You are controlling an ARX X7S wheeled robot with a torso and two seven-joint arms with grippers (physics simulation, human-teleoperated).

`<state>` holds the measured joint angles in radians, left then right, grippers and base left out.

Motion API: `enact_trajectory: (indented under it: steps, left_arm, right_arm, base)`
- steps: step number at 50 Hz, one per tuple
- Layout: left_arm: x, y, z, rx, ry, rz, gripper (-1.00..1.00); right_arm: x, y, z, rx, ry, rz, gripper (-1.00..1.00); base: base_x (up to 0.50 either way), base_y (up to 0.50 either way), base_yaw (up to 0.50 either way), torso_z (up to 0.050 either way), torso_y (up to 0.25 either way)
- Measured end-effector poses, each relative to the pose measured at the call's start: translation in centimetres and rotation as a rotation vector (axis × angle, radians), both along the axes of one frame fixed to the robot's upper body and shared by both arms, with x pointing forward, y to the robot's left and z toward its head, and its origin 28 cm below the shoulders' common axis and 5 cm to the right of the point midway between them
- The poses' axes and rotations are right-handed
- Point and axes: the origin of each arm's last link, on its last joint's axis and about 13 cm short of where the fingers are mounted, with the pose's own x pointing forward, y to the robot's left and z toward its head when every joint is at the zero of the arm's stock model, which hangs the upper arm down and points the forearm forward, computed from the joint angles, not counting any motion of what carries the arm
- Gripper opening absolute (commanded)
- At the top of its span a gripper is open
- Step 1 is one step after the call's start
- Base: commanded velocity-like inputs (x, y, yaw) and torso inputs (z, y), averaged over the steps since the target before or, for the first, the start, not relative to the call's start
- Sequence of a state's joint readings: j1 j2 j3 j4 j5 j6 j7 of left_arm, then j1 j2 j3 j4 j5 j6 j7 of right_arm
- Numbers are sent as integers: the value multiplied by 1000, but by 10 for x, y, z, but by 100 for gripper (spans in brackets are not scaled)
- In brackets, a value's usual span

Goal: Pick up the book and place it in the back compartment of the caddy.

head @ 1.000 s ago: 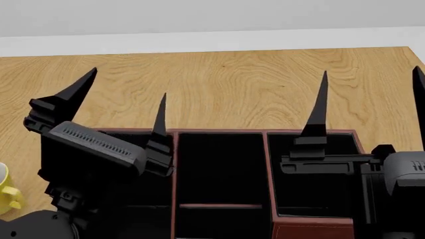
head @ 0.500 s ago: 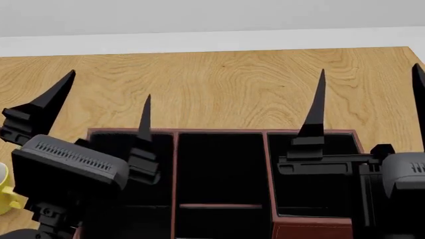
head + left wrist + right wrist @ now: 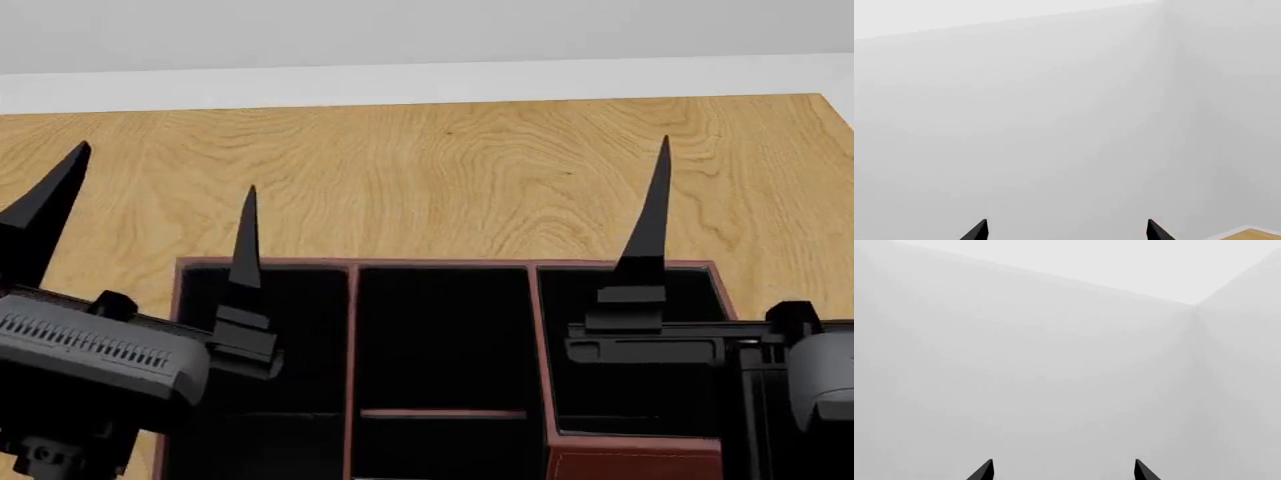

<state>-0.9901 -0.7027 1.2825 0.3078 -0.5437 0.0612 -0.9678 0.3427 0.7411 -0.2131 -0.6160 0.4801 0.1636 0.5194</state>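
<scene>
The caddy (image 3: 441, 264) is a dark red-brown box with black insides, low in the head view, split by thin dividers (image 3: 351, 340) into several sections. The book is not in view. My left gripper (image 3: 167, 167) is open and empty, its fingers pointing up over the caddy's left end. My right gripper (image 3: 758, 150) is open and empty over the caddy's right end; only one finger (image 3: 651, 215) shows there. In the left wrist view the gripper (image 3: 1066, 231) faces a blank white wall. In the right wrist view the gripper (image 3: 1062, 471) does the same.
The wooden table (image 3: 441, 180) stretches behind the caddy to a white wall. Its right edge (image 3: 834, 110) is near my right arm. A corner of the table (image 3: 1254, 234) shows in the left wrist view. The yellow mug is hidden behind my left arm.
My left gripper has moved left and lower in the head view, uncovering the caddy's left section and hiding the yellow mug. My right gripper has shifted slightly right.
</scene>
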Motion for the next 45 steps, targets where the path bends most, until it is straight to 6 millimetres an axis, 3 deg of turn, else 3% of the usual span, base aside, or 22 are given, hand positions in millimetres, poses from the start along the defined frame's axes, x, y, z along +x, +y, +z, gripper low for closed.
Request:
enact_trajectory:
  steps: [45]
  left_arm:
    - [-28, 14, 16, -30, -107, 88, 100]
  right_arm:
    - [-25, -6, 10, 5, -77, -68, 100]
  base:
    - [0, 0, 0, 0, 0]
